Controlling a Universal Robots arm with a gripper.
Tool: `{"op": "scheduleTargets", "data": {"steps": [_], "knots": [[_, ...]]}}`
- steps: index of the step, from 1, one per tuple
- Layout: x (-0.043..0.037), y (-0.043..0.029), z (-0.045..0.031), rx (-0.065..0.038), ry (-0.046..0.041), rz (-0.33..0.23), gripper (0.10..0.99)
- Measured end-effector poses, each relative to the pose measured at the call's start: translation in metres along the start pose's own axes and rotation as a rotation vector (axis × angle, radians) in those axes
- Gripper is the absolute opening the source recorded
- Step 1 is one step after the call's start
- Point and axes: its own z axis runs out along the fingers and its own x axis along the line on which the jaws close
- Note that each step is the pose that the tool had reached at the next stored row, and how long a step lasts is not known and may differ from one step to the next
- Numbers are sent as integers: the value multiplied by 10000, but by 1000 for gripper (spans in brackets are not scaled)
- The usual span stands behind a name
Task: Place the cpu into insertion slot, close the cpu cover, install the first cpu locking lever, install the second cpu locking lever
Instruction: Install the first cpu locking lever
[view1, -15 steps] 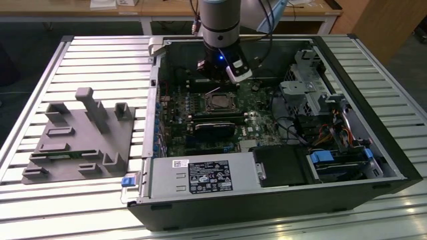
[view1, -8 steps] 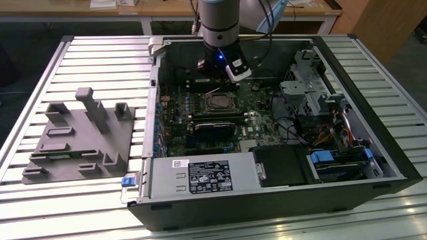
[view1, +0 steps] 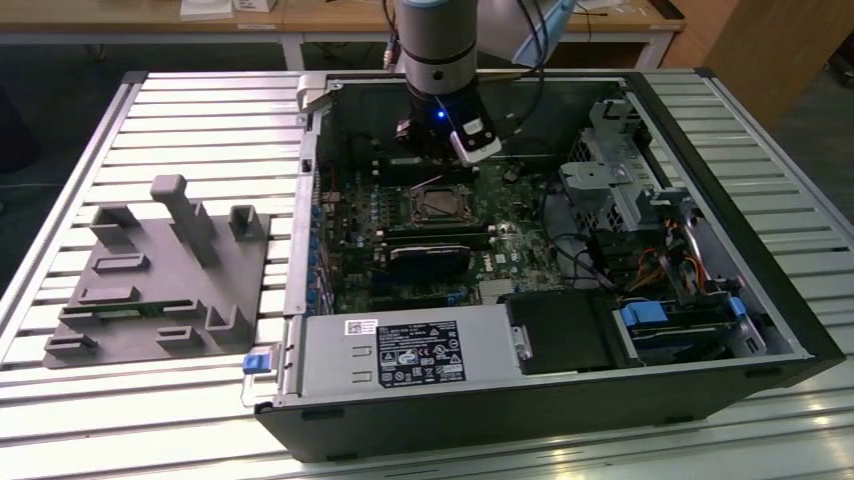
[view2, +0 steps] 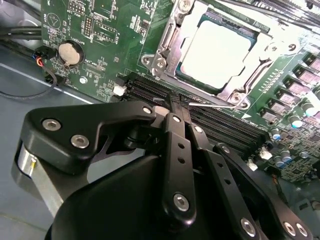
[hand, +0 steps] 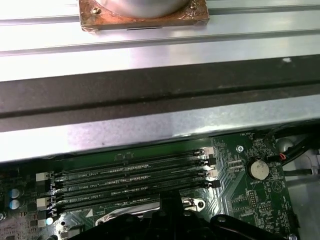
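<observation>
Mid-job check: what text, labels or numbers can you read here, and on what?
Nothing reads clearly enough to quote.
Black label on the silver power supply box: white print, too small.
White sticker beside that label: too small.
Green circuit board, by the black memory slots: white markings, blurred.

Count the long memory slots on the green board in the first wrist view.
4. The memory slots run parallel between the case wall and the insertion slot: first, second, third, fourth.
</observation>
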Motion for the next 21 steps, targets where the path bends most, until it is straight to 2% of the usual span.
{"op": "scheduleTargets", "data": {"steps": [3, 7, 8, 15, 21], "knots": [[1, 3, 3, 31, -8, 1, 106], [7, 17, 26, 461, -83, -73, 106], [9, 20, 32, 508, -94, -82, 106], [16, 35, 60, 505, -99, -84, 106], [22, 49, 83, 441, -88, -82, 106]]}}
